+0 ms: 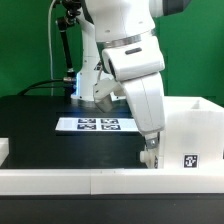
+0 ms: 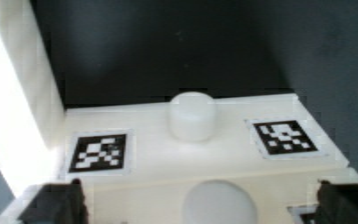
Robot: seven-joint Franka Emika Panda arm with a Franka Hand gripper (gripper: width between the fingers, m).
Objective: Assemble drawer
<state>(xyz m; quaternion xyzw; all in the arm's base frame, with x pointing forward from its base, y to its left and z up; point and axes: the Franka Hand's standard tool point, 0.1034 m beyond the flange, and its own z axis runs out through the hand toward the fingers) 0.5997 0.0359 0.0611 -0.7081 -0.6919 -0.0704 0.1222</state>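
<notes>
In the exterior view the large hollow shell [image 1: 190,130] of the drawer stands at the right, with a tag [image 1: 190,159] on its front. My gripper [image 1: 150,153] hangs low just off its left side, behind the front rail. In the wrist view a white drawer tray [image 2: 194,160] lies right under the gripper [image 2: 201,205]. It has two tags [image 2: 99,153] [image 2: 282,138] and a rounded knob [image 2: 190,115] between them. The dark fingertips [image 2: 55,205] stand wide apart on either side of the tray face, and the gripper is open. A second rounded bump [image 2: 220,200] shows between them.
The marker board [image 1: 98,124] lies on the black table behind the arm. Long low white rails [image 1: 70,178] run along the front edge, with a short white piece [image 1: 4,150] at the exterior view's left. A white wall [image 2: 12,90] runs along one side in the wrist view.
</notes>
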